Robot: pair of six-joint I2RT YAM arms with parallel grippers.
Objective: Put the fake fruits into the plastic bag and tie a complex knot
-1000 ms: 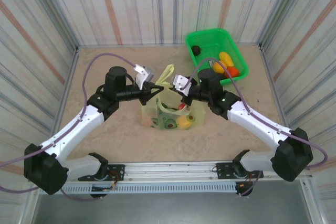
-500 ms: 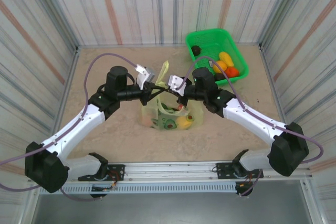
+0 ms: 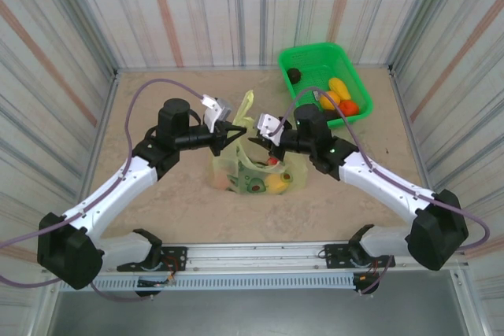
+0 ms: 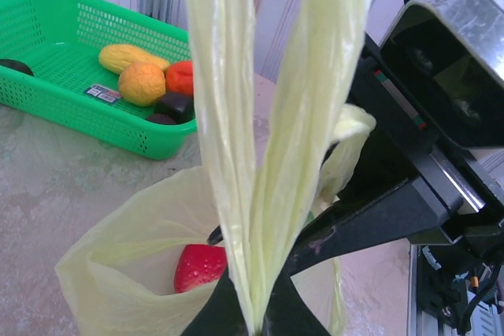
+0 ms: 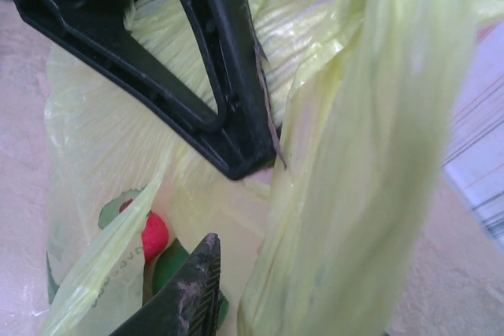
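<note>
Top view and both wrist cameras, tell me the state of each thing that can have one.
plastic bag: mouth open, handles raised, untied.
fruits in bag: resting inside.
left gripper: shut on one handle.
right gripper: at the other handle, closure unclear.
green basket: upright, holding fruit.
fruits in basket: not yet bagged.

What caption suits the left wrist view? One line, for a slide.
Left gripper pinches the handles of the plastic bag over a red fruit; more fruits sit in the green basket.

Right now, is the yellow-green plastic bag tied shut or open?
Open. The yellow-green plastic bag gapes, showing a glossy red fruit; its handle strips are unknotted.
</note>
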